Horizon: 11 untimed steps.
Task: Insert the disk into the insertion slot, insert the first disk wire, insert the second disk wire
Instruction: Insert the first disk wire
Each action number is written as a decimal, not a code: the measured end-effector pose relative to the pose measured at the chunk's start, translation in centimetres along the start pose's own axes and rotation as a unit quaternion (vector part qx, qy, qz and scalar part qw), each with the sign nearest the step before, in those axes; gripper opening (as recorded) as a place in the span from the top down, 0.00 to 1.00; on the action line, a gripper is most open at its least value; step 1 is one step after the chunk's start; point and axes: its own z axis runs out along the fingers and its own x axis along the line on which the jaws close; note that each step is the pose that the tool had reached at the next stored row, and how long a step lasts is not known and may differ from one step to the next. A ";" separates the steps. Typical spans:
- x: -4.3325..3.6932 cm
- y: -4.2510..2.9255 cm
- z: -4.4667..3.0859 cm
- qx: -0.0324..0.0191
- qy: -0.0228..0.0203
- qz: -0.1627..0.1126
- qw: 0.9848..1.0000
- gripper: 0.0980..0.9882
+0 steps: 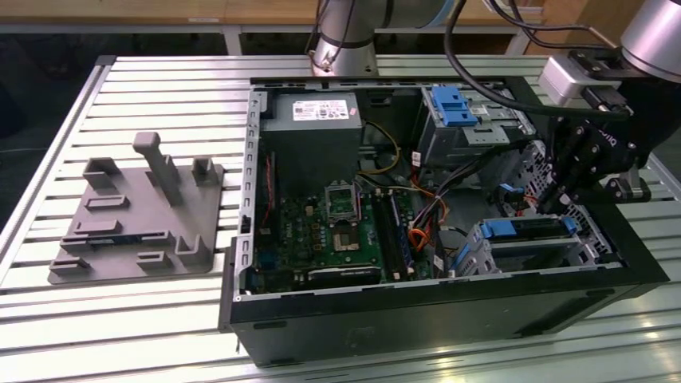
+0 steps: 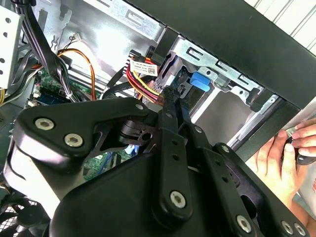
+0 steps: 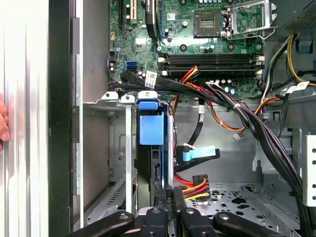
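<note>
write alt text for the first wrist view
The gripper hangs close to the disk, which sits in its blue carrier inside the insertion slot. Bundled black wires and a green motherboard lie beyond.

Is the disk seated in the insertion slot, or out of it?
In. The disk, in its blue carrier, sits between the metal walls of the insertion slot, as the exterior and first wrist views show.

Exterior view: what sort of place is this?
Likely a robotics lab bench: an open computer case lies on a slatted metal table, a robot arm rises beyond it, and a grey fixture plate sits beside it.
</note>
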 end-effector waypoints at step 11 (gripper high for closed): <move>0.29 -0.01 0.02 0.000 -0.020 0.000 1.000 0.92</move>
